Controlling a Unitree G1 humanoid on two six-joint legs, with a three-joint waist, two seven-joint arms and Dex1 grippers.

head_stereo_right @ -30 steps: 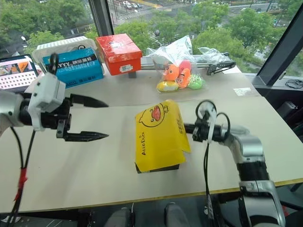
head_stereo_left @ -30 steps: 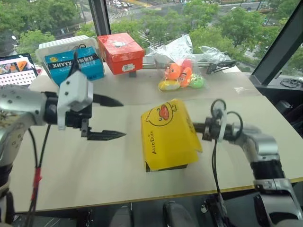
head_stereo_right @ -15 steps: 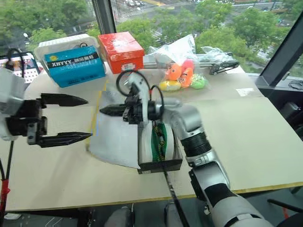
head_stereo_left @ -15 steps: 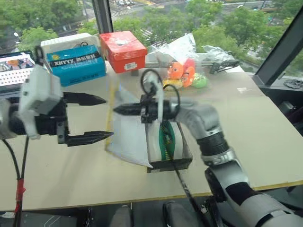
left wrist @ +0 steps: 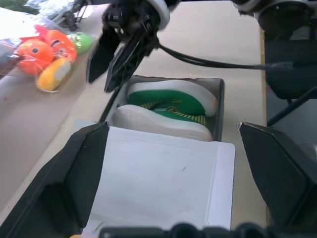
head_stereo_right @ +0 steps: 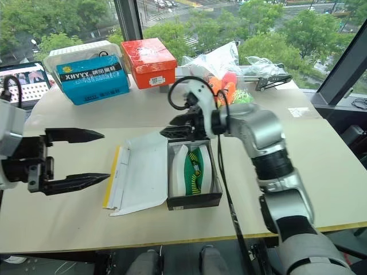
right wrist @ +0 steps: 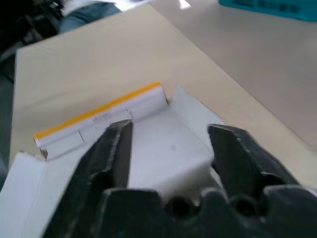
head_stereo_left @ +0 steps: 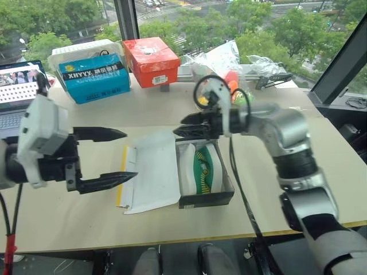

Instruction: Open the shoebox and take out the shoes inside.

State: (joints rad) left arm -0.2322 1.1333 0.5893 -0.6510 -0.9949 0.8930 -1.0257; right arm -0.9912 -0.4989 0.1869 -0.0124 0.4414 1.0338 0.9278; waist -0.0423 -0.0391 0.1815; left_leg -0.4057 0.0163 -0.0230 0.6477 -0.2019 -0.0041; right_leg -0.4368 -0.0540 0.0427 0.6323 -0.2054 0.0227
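black left gripper (head_stereo_left: 117, 157) spread wide, empty, beside lid (head_stereo_left: 152, 177) lying flat. shoebox (head_stereo_left: 205, 197) mid-table, uncovered; shoes (head_stereo_left: 202, 168) inside on edge. right gripper (head_stereo_left: 182, 126) released, above box's far rim. advised: lower between walls, pinch one shoe upper, lift straight.

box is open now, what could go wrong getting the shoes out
The shoes lie snug side by side in the narrow shoebox, so a finger may wedge against a wall or lift the light box along. The lid lies flat on the table beside the box; the open left gripper coming in over it could catch or drag it. The open right gripper hovers over the box's far end.
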